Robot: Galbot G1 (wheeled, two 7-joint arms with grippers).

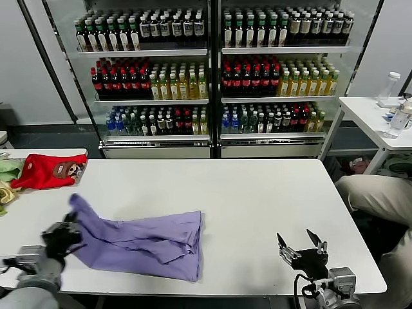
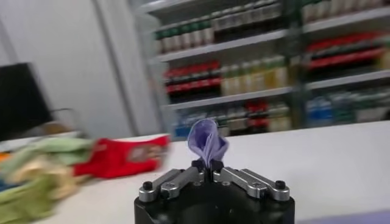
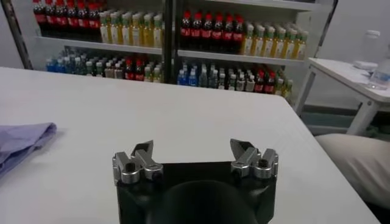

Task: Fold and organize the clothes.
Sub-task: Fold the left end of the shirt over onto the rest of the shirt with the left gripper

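The lavender T-shirt [image 1: 145,240] lies bunched and partly folded on the white table [image 1: 244,193], near its front left. My left gripper [image 1: 69,230] is shut on the shirt's left end and holds it lifted off the table. In the left wrist view a tuft of the lavender cloth [image 2: 207,141] sticks up from between the closed fingers of the left gripper [image 2: 208,171]. My right gripper [image 1: 302,245] is open and empty above the table's front right edge. In the right wrist view the right gripper [image 3: 194,150] stands apart from the shirt's edge [image 3: 24,139].
A red garment [image 1: 46,171] and green and yellow clothes [image 1: 8,172] lie at the table's far left. Drink coolers [image 1: 212,77] stand behind the table. A small white table [image 1: 376,119] with bottles is at the right, and a seated person's leg [image 1: 376,196] is beside the table's right edge.
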